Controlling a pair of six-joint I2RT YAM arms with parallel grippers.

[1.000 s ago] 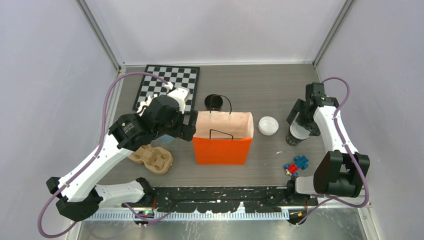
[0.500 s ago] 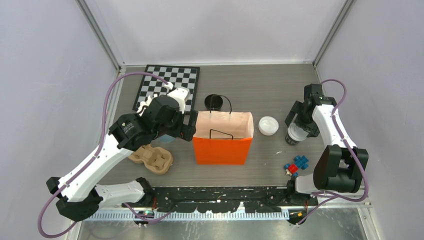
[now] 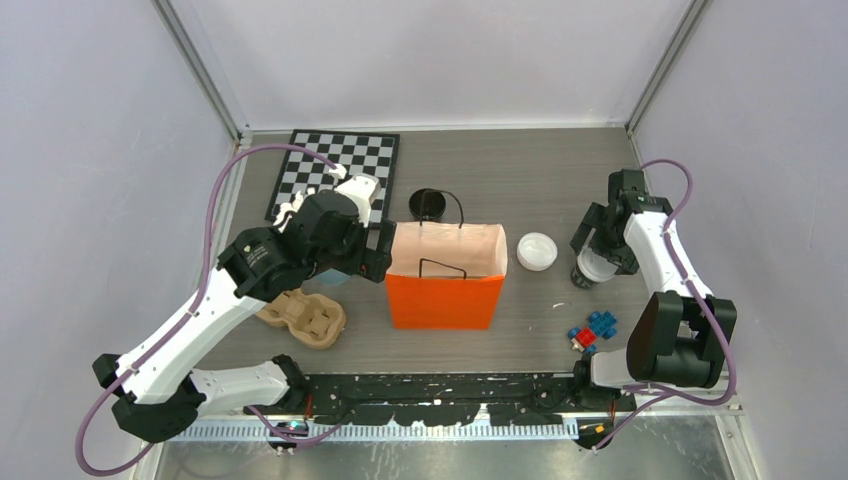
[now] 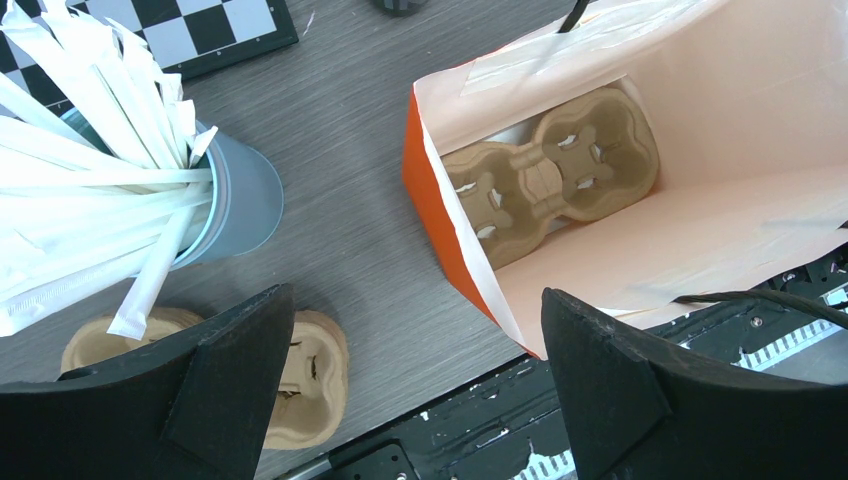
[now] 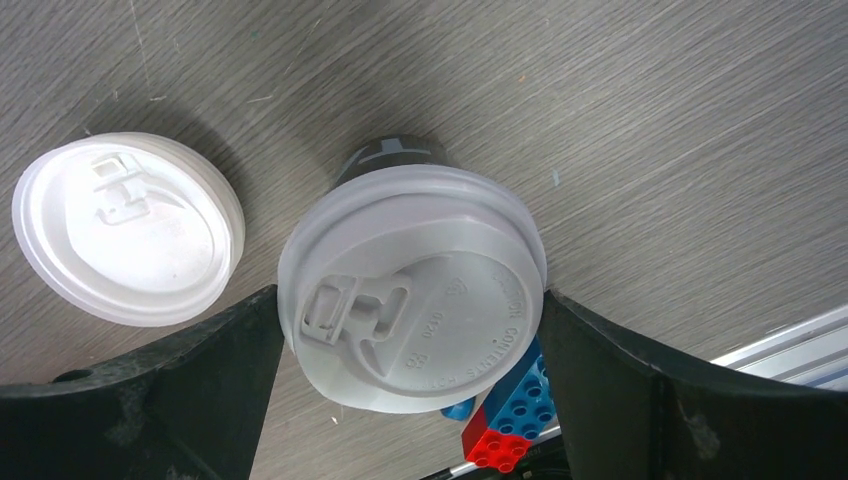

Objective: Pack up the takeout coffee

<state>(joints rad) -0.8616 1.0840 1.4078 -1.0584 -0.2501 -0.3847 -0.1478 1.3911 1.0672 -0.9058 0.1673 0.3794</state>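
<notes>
My right gripper (image 3: 597, 258) sits released around 1 lidded black cup (image 5: 415, 310) at mid-right; my left gripper (image 4: 415, 300), also released, hangs centre-left between the blue cup (image 4: 235, 205) and orange bag (image 4: 425, 185).

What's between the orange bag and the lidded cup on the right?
One loose white lid, lying flat; clear in the top view.
</notes>
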